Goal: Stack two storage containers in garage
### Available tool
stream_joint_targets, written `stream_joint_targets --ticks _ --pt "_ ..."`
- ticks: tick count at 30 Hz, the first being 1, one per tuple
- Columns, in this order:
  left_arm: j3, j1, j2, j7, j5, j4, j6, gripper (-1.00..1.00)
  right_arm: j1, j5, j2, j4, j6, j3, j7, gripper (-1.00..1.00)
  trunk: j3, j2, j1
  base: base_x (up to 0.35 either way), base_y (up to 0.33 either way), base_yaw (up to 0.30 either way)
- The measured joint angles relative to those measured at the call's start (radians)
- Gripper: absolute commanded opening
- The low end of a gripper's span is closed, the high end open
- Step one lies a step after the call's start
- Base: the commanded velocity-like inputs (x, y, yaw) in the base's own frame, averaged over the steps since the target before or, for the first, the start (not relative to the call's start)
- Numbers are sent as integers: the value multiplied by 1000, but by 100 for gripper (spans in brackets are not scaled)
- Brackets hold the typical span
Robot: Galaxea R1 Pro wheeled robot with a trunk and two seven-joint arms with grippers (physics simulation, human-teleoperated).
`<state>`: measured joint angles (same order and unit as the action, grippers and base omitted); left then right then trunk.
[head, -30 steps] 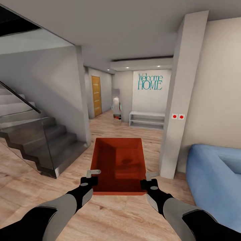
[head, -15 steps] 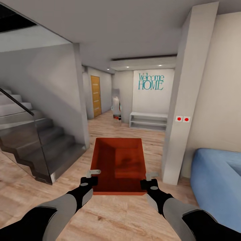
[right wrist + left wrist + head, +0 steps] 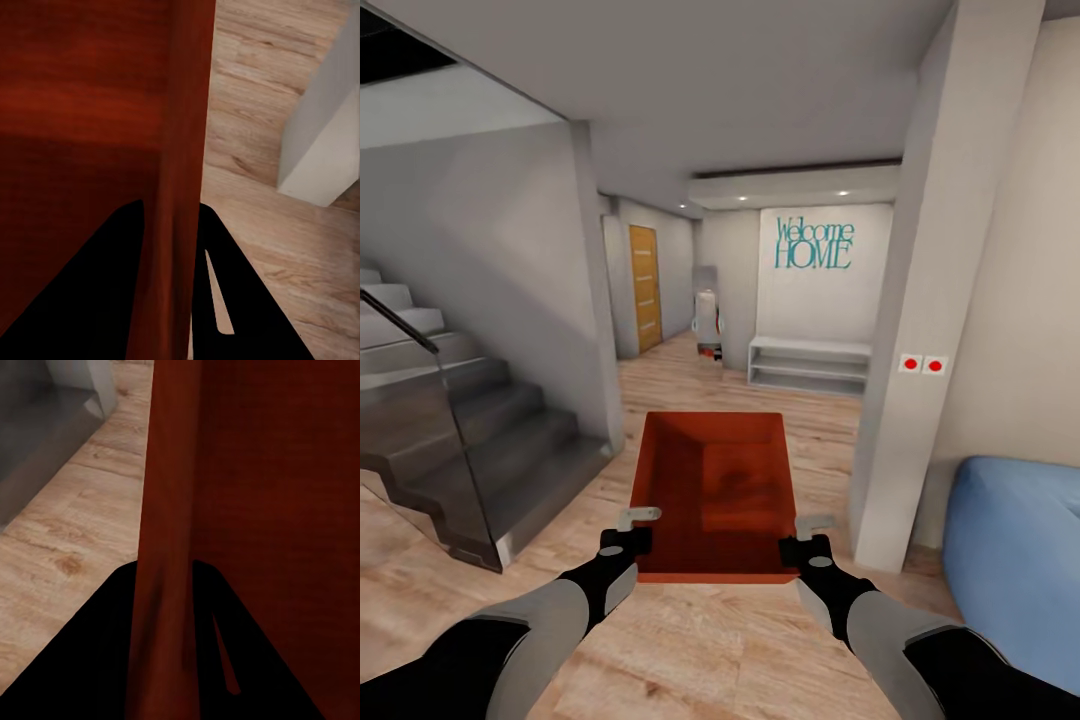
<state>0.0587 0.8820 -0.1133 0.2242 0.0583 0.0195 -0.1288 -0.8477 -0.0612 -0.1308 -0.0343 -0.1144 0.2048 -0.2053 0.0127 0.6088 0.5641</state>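
Left gripper (image 3: pixel 628 533) and right gripper (image 3: pixel 806 537) clamp opposite walls of storage container (image 3: pixel 712 490); pillar (image 3: pixel 900 330) close right.

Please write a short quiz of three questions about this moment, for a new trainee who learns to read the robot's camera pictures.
1. True or false: the storage container rests on the wood floor.
2. Which wall does the left hand clamp: A near, B left side, C far?
3. Fill in: the blue sofa lies on the robot's ____ side.

Key: 1. False; the left hand and the right hand carry it above the floor. 2. B. 3. right.
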Motion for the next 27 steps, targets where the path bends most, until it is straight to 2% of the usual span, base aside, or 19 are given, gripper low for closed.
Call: stream_joint_targets --ticks 27 --pt "0 0 0 0 0 0 0 -100 0 1 0 -1 0 0 -1 -100 0 0 0 323 0 0"
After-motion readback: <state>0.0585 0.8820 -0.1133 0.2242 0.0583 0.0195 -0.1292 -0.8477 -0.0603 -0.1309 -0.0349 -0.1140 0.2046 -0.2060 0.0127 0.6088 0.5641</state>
